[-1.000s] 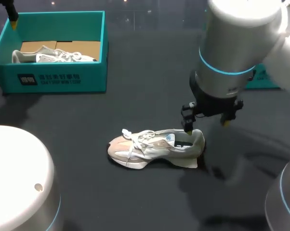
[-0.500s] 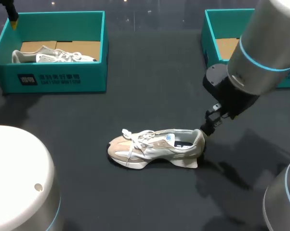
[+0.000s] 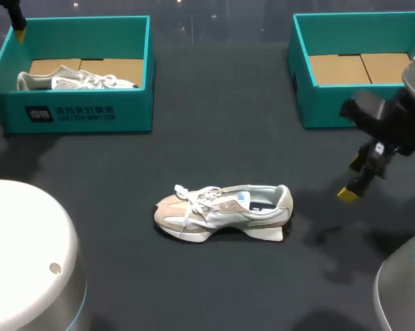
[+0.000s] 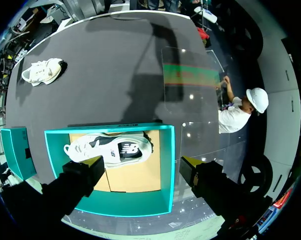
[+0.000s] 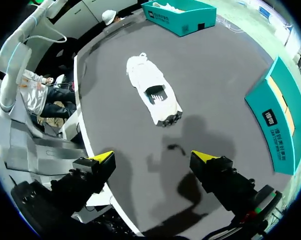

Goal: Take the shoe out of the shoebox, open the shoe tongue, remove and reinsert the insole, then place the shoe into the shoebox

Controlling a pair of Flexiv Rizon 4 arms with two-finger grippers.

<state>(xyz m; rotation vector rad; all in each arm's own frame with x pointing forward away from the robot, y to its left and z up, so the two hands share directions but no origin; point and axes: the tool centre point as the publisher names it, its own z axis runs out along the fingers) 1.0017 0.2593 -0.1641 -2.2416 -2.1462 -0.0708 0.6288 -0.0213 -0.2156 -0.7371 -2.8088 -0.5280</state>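
The shoe (image 3: 221,209) lies mid-worktop (image 3: 214,131), probably light, its upper soft and its sole stiffer. The heel collar looks the firmest hold. The right gripper (image 5: 153,159) is wide and empty.

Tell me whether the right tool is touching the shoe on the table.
Apart. The head view shows bare table between the right tool and the shoe; the right wrist view shows the shoe well ahead of the open fingers.
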